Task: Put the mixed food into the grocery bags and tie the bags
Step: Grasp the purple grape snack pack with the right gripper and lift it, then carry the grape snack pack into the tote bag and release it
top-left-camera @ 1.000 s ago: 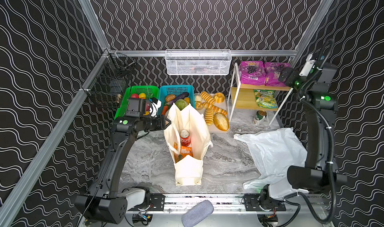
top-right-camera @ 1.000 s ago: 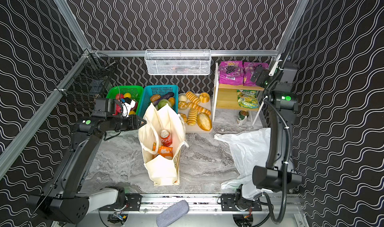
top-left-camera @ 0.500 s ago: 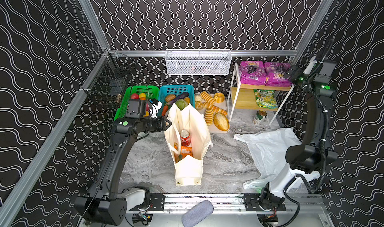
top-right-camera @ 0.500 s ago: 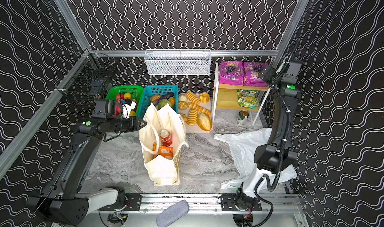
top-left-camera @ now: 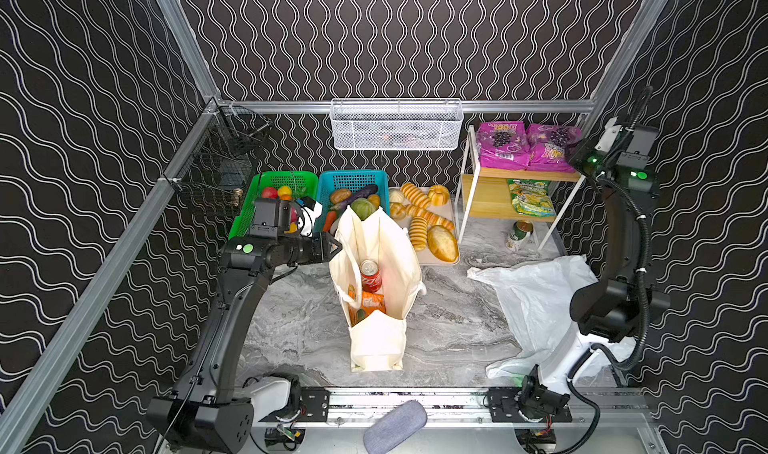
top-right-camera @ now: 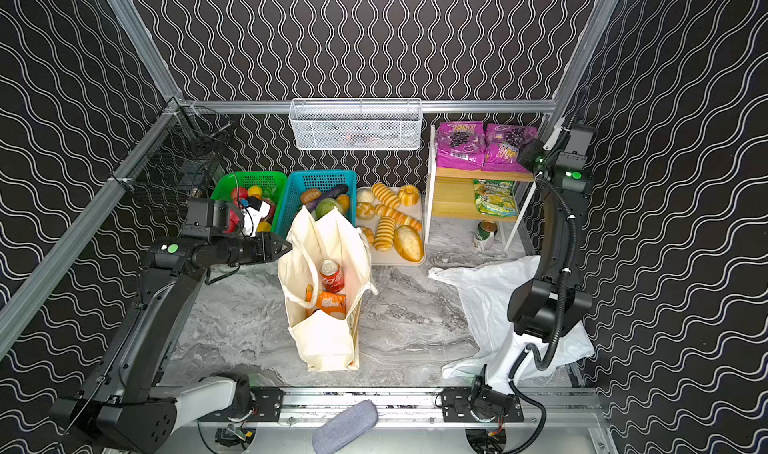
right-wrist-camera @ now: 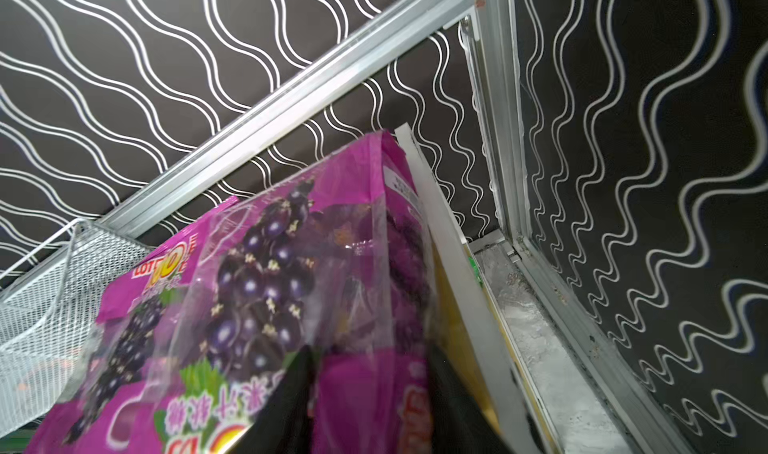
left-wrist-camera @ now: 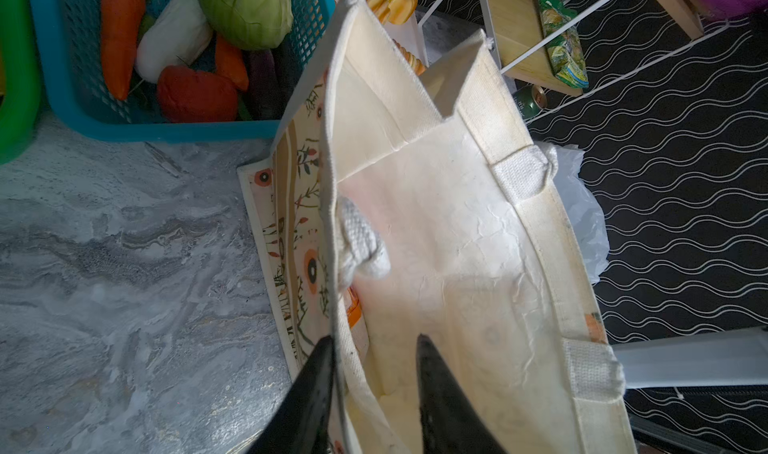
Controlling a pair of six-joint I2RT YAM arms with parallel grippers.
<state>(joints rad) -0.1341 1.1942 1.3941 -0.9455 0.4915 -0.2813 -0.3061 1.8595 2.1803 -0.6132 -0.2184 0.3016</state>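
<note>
Right arm has swung in onto the shelf top. Left gripper: jaws apart, astride the rim of the canvas tote. Right gripper: jaws pinching the purple grape packet, which lies on the shelf. Risk: slick film slips out; neighbouring packet dragged off.

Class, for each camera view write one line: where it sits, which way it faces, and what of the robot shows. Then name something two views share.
Top views: high at the front, looking down toward the back wall; left arm and right arm flank the canvas tote.
Left wrist: on the left arm, looking down past the left gripper, whose jaws straddle the tote's rim.
Right wrist: on the right arm, facing the back wall; the right gripper clamps the purple packet.
Shared: green cabbage, in both top views and left wrist.
</note>
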